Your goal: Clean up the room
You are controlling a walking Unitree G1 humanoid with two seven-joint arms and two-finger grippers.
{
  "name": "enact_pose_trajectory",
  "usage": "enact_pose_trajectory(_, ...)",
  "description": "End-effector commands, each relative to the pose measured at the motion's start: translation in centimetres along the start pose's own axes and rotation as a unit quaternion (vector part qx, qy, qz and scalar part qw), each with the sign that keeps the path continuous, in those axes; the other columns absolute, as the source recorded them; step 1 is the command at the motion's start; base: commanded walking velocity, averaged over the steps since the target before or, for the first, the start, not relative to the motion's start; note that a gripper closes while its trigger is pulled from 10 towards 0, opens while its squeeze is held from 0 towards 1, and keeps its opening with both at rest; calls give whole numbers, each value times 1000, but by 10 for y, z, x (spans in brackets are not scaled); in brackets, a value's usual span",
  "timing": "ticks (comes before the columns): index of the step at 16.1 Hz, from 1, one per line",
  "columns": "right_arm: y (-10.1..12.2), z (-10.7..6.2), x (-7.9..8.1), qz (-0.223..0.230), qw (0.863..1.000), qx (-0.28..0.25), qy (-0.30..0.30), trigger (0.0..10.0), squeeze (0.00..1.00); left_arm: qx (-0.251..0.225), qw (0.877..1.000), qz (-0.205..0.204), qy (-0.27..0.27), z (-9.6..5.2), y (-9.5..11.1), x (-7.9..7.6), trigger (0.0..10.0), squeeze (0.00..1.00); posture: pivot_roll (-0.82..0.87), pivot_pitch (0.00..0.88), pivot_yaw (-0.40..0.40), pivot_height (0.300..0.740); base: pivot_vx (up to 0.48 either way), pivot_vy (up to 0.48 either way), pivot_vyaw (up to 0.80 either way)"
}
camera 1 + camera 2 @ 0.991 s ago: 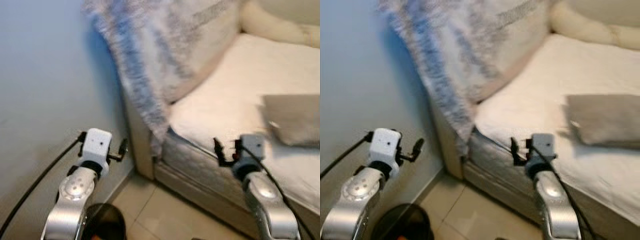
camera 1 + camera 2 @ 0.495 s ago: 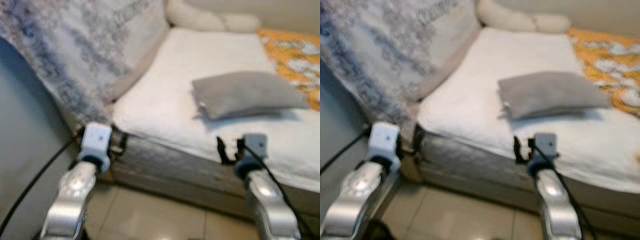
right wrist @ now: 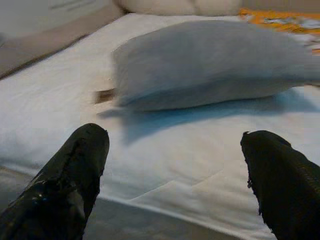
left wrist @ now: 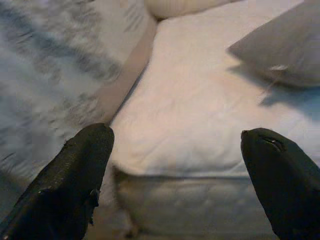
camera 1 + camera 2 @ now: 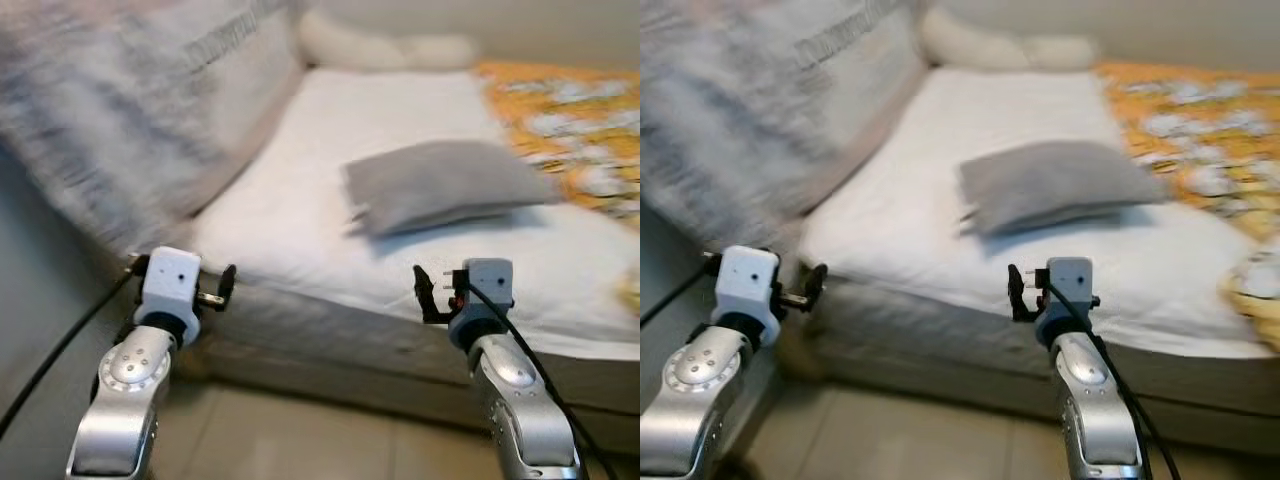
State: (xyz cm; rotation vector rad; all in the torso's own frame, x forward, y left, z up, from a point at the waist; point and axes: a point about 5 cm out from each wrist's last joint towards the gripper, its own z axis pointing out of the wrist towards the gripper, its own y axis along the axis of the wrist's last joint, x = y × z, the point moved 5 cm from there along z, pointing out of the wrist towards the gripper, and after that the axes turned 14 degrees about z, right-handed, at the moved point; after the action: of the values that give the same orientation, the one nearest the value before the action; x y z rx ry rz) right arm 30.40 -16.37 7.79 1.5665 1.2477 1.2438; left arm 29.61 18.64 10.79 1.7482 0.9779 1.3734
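White-sheeted bed (image 5: pixel 300 215) now sits more central as the camera has swung; its flat grey fabric pillow (image 5: pixel 440 185) lies mid-mattress. Left tool (image 4: pixel 175 175) and right tool (image 3: pixel 172 170) hover spread, empty, before the edge.

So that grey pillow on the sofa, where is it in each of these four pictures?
Left eye view: the grey pillow lies mid-frame on the white seat, beyond the right tool.
Right eye view: the same spot, slightly left of centre.
Left wrist view: its corner sits at the upper right edge.
Right wrist view: it spans the upper half.
Shared landmark: the white seat cushion under it.
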Motion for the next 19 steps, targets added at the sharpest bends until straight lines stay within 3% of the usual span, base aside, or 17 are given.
enact_pose_trajectory(1, 2, 1, -6, -4, 1000, -1, -10, 10000, 0, -7, 1000, -3, -8, 2, 3, -5, 10000, 0, 44, 0, 33, 740, 334, 0, -775)
enact_pose_trajectory(19, 5, 5, -2, -12, 1000, -5, 0, 10000, 0, -8, 1000, -6, -14, 6, 6, -7, 10000, 0, 43, 0, 36, 740, 335, 0, 0)
